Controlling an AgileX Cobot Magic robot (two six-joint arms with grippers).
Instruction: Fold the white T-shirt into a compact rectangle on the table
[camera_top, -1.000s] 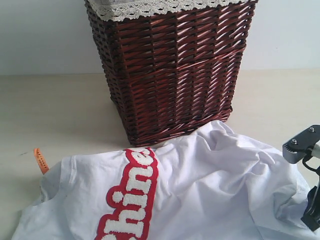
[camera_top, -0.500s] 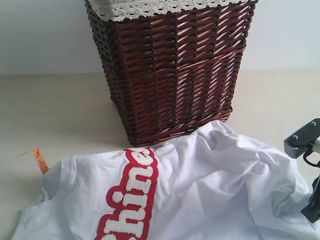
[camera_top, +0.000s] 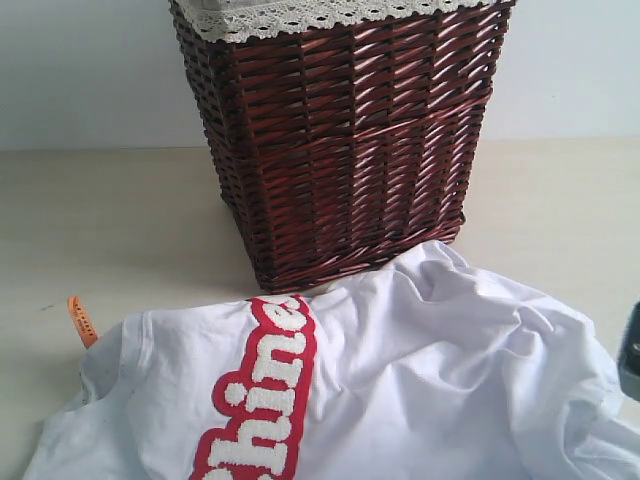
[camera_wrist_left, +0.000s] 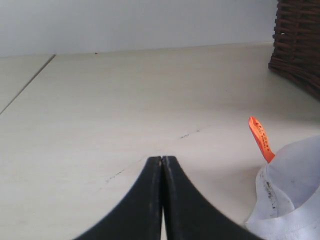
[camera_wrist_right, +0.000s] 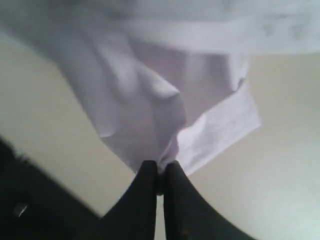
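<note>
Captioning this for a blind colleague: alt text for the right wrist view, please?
The right gripper, closed, pinches a bunched edge of the white T-shirt, whose creased fabric fans out beyond the jaws. The pale table shows around it.

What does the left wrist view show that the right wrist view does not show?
Only the left wrist view: the left hand shut on nothing, the orange tag and a corner of the basket. Only the right wrist view: the right hand pinching an edge of the white T-shirt. Both: the T-shirt and the pale table.
</note>
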